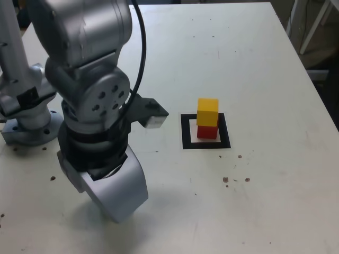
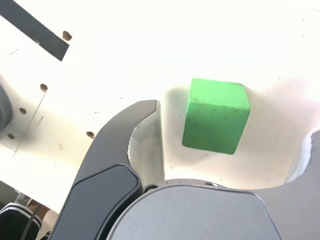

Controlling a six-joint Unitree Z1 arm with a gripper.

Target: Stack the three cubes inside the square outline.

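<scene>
Now the gripper (image 2: 236,117) has its two fingers spread wide, with a big gap between them. The green cube (image 2: 216,116) sits on the white table (image 1: 280,174) in that gap, and nothing is pinched. In the wrist view I can see some table on each side of the cube, so the fingers look apart from it. Its top is bright green, and the side that shows is darker, with a few little dark marks. The exterior view does not show the green cube.

Over in the exterior view, the yellow cube (image 1: 207,112) sits on top of the red cube (image 1: 207,132). They make a little tower, and the red one is at the bottom, inside the square outline (image 1: 186,132). The outline is thick and black, with white in the middle. The big grey arm (image 1: 95,95) is on the exterior view's left, well apart from the tower. It leans down to the table, and a black cord (image 1: 142,53) hangs in a curve beside it.

The wrist view also shows a dark straight strip (image 2: 37,30) on the table, away from the green cube. Some small brown holes (image 2: 67,35) are near it. Down past the table edge is a dark thing with white stripes (image 2: 17,222), but I cannot tell what it is
</scene>
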